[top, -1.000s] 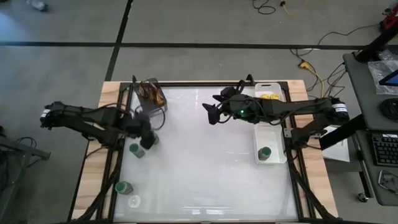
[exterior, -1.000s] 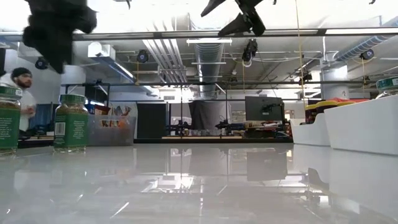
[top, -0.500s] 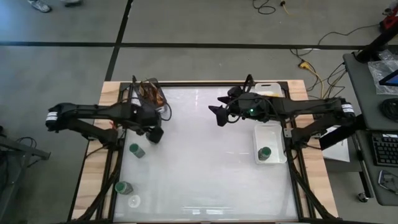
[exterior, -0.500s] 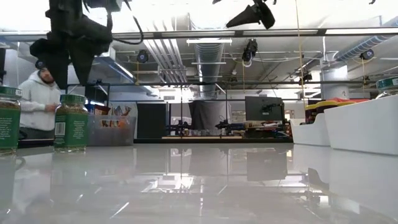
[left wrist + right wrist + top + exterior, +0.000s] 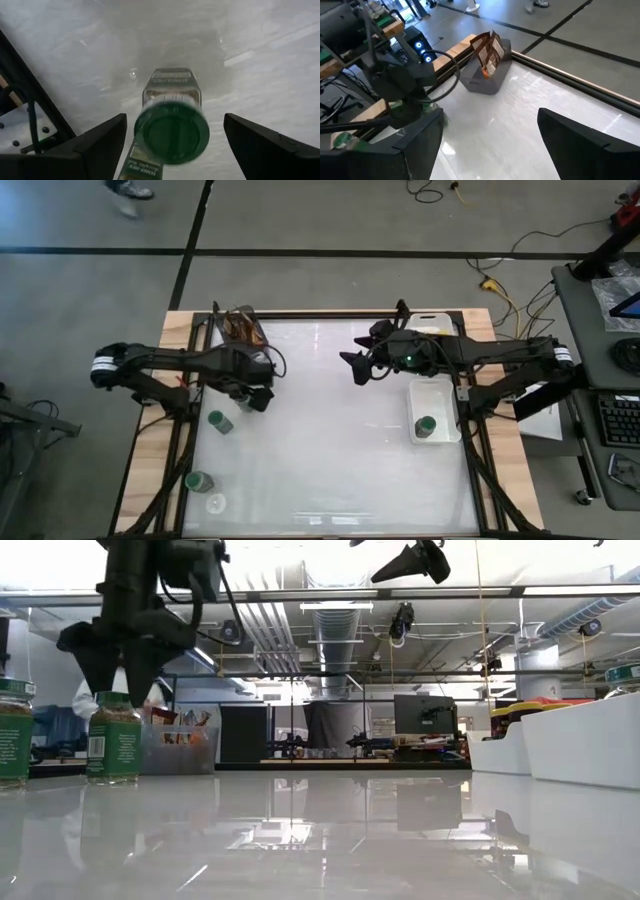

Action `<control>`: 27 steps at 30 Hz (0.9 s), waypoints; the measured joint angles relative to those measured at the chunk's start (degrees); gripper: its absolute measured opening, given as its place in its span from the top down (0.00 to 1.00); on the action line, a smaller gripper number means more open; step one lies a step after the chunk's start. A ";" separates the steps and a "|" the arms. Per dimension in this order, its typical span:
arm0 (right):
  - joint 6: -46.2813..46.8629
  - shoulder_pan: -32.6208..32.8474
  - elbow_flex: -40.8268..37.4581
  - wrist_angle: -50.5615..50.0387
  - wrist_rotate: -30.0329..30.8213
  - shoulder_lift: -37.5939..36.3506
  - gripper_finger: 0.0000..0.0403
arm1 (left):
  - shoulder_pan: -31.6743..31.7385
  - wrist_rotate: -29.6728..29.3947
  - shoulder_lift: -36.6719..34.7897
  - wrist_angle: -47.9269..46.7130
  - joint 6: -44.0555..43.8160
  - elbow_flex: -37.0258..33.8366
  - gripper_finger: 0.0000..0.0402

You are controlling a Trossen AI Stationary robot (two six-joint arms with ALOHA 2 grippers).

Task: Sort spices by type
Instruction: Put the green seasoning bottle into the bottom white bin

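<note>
A green-lidded spice jar (image 5: 172,132) stands upright on the glossy white table (image 5: 330,450). My left gripper (image 5: 172,150) hangs open above it and points down, one finger to each side, with the tips a little above the lid (image 5: 113,698). The high view shows this jar (image 5: 218,421) near the left edge, beside the gripper (image 5: 256,396). Another green-lidded jar (image 5: 198,481) stands nearer the front. My right gripper (image 5: 355,368) is open and held high over the table's far middle, with nothing between its fingers.
A grey bin of brown packets (image 5: 245,328) stands at the far left corner. At the right, one white tray (image 5: 440,395) holds a green-lidded jar (image 5: 425,426), and the tray behind it (image 5: 432,332) holds yellow packets. A pale round disc lies at the front left.
My left gripper has come down and moved a little toward the table's right, ending over the green-lidded jar. My right gripper has drawn back slightly toward the right edge. No jar has moved.
</note>
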 joint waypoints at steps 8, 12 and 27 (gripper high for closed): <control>-0.29 0.00 0.00 -0.83 -1.50 -0.25 0.22 | 1.59 5.56 4.89 0.77 0.32 0.00 0.23; -0.39 0.35 0.00 -2.04 -1.70 -0.58 0.25 | 1.58 5.40 7.50 0.82 1.53 0.00 0.23; -9.29 3.39 -0.03 -1.88 -4.01 -10.12 0.33 | 2.46 7.52 13.67 2.29 13.11 1.33 0.54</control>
